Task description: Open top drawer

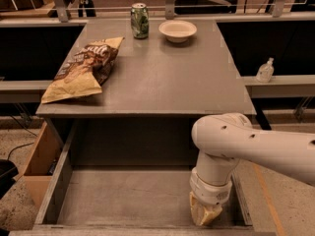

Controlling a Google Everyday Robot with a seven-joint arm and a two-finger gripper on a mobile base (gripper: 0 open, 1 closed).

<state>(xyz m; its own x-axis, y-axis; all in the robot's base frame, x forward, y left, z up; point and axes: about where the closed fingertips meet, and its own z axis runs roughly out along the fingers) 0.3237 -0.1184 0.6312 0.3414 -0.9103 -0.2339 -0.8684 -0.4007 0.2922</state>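
The top drawer (123,200) is pulled far out from under the grey tabletop (157,77), and its grey inside shows with nothing in it. Its front panel and knob lie at the bottom edge of the view, mostly out of sight. My white arm reaches in from the right and bends straight down. My gripper (204,215) hangs inside the drawer at its front right, just behind the front panel.
On the tabletop lie a chip bag (83,68) at the left, a green can (140,20) and a white bowl (177,30) at the back. A pale wooden box (42,156) stands left of the drawer. A small bottle (265,70) sits on a ledge at the right.
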